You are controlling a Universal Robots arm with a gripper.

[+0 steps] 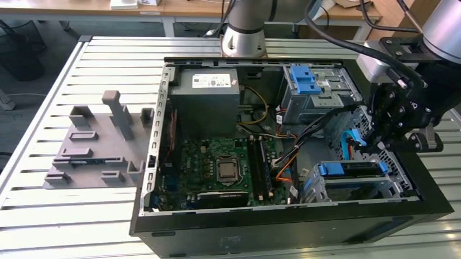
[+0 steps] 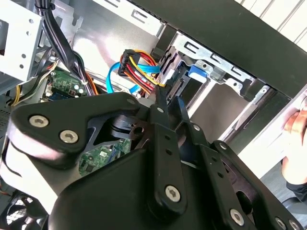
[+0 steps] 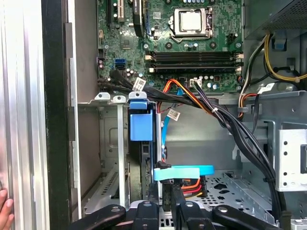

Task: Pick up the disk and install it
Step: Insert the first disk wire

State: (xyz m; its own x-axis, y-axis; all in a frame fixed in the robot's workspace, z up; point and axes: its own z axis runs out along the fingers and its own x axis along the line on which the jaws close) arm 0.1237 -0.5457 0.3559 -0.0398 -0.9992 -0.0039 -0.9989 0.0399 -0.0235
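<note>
The disk (image 1: 351,169), dark metal in a blue plastic bracket, sits slotted in the lower drive cage at the case's front corner, on the exterior view's right. In the first wrist view the disk (image 3: 144,165) stands edge-on in that cage under its blue tab. My gripper (image 1: 379,144) hangs inside the case just beyond the cage, apart from the disk. In both wrist views its fingers stand close together, gripper (image 3: 165,194) (image 2: 169,99) beside the black plug of a light-blue cable (image 3: 184,172). Whether they pinch that plug I cannot tell.
The open case (image 1: 288,232) holds a motherboard (image 1: 223,167), a grey metal box with a white sticker (image 1: 209,94) and an upper cage with a blue latch (image 1: 311,81). Cable bundles (image 3: 225,120) cross beside the gripper. A grey fixture (image 1: 97,143) lies beside the case. A person's hand (image 2: 295,127) rests at the case's edge.
</note>
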